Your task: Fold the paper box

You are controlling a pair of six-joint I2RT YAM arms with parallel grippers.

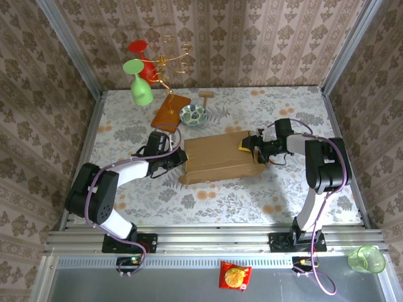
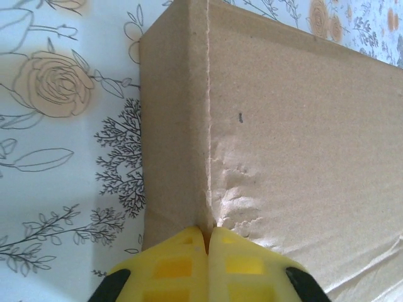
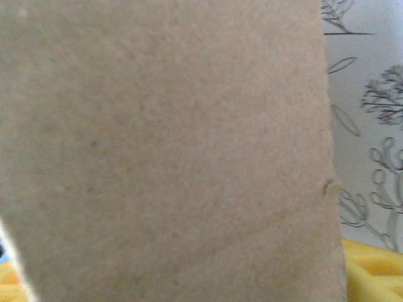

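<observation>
— How do the jaws of the left gripper [image 2: 206, 242] stand?
— Pressed together. The two yellow pads [image 2: 170, 267] meet along a thin seam, and their tips sit right at the fold line on the paper box [image 2: 283, 138], at its left end. The cardboard just beside them is dented and wrinkled.
— And the right gripper [image 1: 257, 150]?
— Spread wide. In the right wrist view one yellow finger [image 3: 373, 272] shows at the lower right corner and a sliver of the other at the lower left, with a broad panel of the box between them. I cannot tell whether either pad touches the cardboard.
— Where does the box lie?
— In the middle of the table [image 1: 277, 100], lying flat, slightly skewed, with one gripper at each short end. From above, its top is a plain tan rectangle, and a small yellow patch shows at its right end by the right gripper.
— What is around it?
— Just behind it is a small patterned bowl [image 1: 192, 115], touching or nearly touching a reddish wooden board [image 1: 170, 110]. Farther back, a gold wire stand [image 1: 173, 60] carries a green glass [image 1: 140, 88] and a red glass [image 1: 143, 60], both upside down.
</observation>
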